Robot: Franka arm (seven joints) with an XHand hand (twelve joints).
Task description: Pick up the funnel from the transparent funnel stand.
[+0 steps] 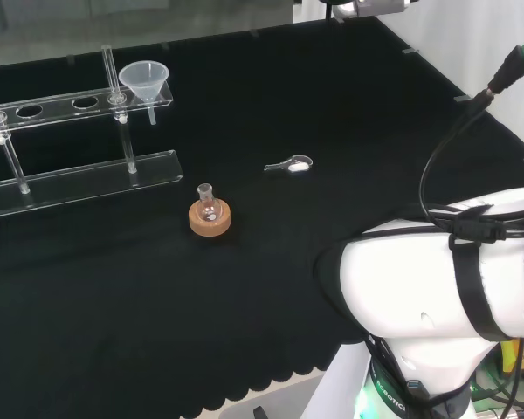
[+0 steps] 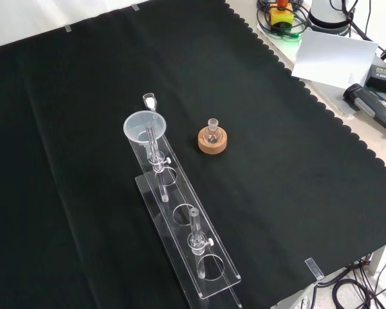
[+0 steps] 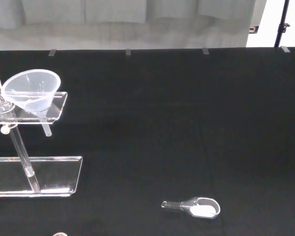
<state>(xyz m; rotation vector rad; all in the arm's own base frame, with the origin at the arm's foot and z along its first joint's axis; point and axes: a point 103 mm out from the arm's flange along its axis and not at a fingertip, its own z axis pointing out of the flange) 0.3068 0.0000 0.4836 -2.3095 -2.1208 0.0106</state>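
At the stand's (image 1: 70,105) end hole, the funnel (image 1: 143,80), untouched; hand's state impossible to tell.

Small flask (image 1: 207,202) on cork ring (image 1: 210,218), scoop (image 1: 291,164) nearby

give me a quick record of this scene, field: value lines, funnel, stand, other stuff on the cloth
funnel: clear funnel seated in the end hole of the stand's upper shelf, stem hanging below
funnel stand: transparent funnel stand, two posts, base plate on the black cloth
flask: small round flask upright on a cork ring, apart from the stand
scoop: small clear scoop holding white powder, lying flat on the cloth
task state: funnel not yet picked up
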